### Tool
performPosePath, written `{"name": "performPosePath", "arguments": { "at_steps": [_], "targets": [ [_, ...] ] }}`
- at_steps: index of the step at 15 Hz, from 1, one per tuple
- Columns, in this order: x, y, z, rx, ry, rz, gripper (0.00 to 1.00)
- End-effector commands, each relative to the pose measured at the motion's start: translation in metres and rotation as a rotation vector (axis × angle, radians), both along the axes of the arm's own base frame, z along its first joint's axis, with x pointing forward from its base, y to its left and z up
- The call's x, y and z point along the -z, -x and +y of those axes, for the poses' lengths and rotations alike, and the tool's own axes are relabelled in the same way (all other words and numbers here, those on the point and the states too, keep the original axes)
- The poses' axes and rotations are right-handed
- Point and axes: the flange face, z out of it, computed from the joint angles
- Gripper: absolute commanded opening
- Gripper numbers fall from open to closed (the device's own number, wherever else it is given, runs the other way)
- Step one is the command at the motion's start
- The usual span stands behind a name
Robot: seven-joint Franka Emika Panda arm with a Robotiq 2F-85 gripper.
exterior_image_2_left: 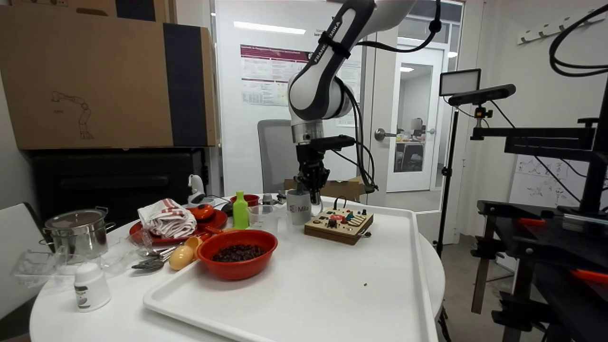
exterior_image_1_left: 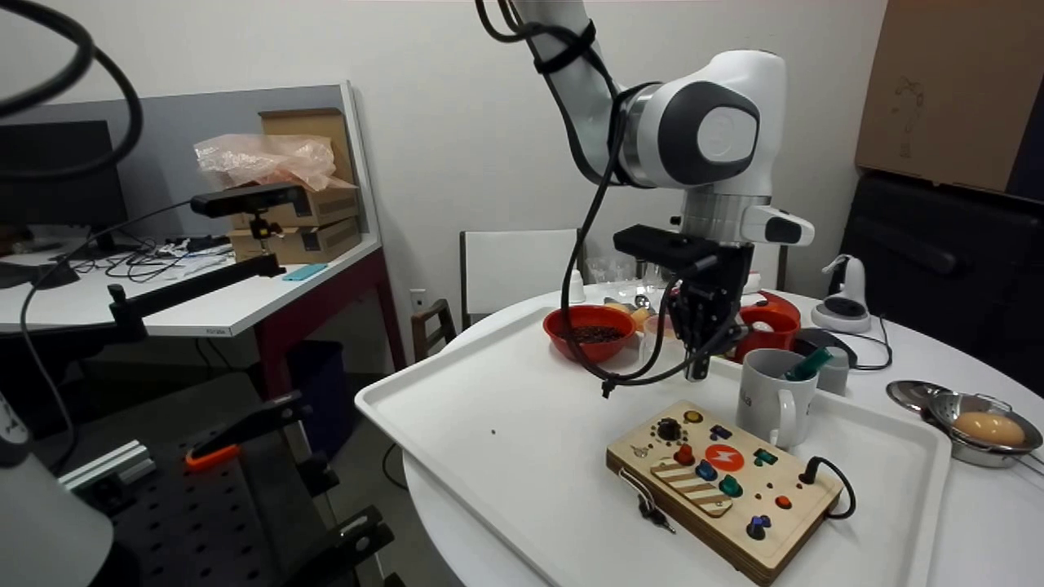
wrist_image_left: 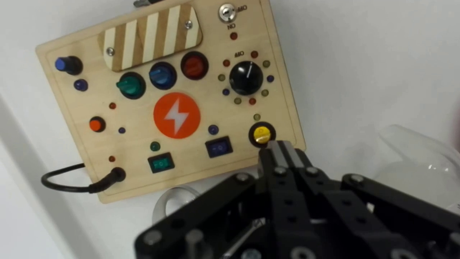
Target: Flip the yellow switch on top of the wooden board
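Observation:
The wooden board lies on the white tray, with colored knobs, switches and a black cable. It also shows in an exterior view and the wrist view. The round yellow switch sits in a black ring near one corner of the board, and also shows in an exterior view. My gripper is shut and holds nothing. Its fingertips point down, above the board's corner, just beside the yellow switch in the wrist view. In an exterior view the gripper is clearly above the board's surface, apart from it.
A grey-white mug stands right beside the board and close to the gripper, also in an exterior view. The white tray holds a red bowl of dark beans. A clear plastic cup stands near the mug.

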Motion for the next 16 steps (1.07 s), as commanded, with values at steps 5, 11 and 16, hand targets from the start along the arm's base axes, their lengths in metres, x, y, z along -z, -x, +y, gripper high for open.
{"name": "performPosePath", "arguments": {
  "at_steps": [5, 11, 16],
  "targets": [
    [0.005, 0.001, -0.028, -0.059, -0.032, 0.058, 0.00],
    [0.016, 0.004, -0.020, -0.101, -0.060, 0.082, 0.00],
    [0.027, 0.002, -0.017, -0.113, -0.064, 0.087, 0.00]
  ]
}}
